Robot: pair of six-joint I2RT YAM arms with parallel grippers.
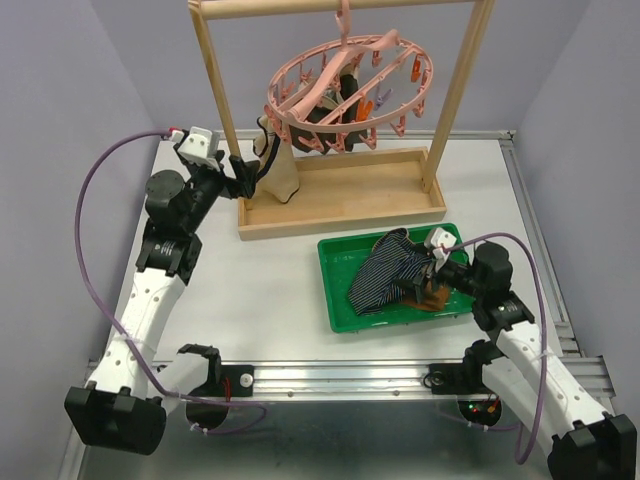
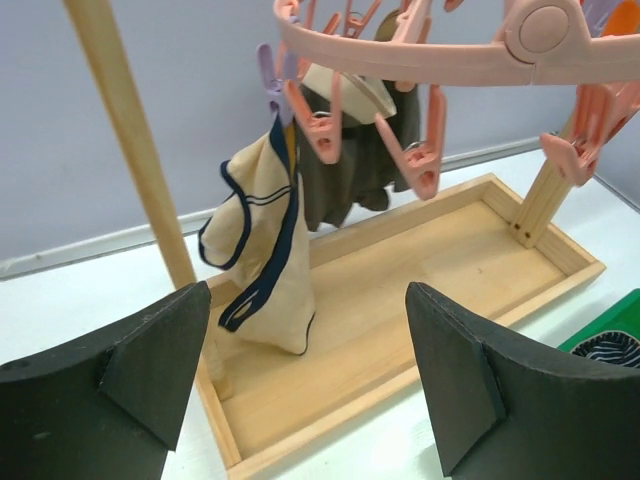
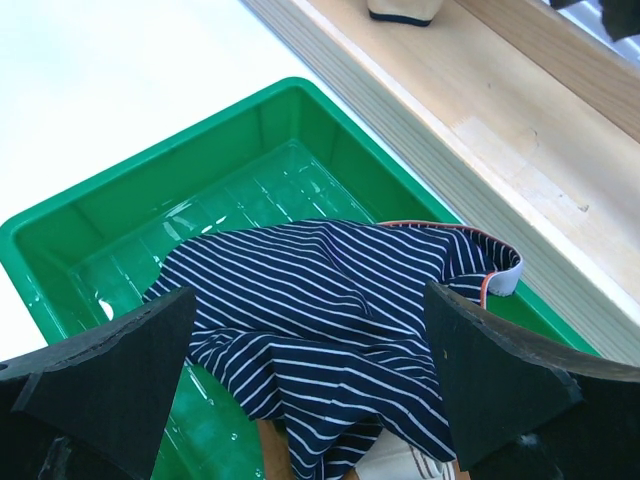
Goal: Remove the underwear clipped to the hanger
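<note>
The pink ring hanger (image 1: 350, 85) hangs by its hook from the wooden frame's top bar. A beige underwear with navy trim (image 1: 278, 165) is clipped at its left side, and a dark one (image 1: 338, 105) hangs under the ring. In the left wrist view the beige piece (image 2: 262, 270) and the dark piece (image 2: 350, 170) dangle from the ring (image 2: 400, 45). My left gripper (image 1: 250, 176) is open and empty, just left of the beige piece (image 2: 310, 390). My right gripper (image 1: 433, 263) is open over the navy striped underwear (image 3: 330, 310) lying in the green tray (image 1: 340, 305), not holding it (image 3: 310, 380).
The wooden frame's base tray (image 1: 370, 195) lies below the hanger and its posts (image 2: 130, 140) stand on either side of it. A brown underwear (image 1: 432, 298) lies under the striped one in the green tray (image 3: 150, 220). The table's right edge is near the right arm.
</note>
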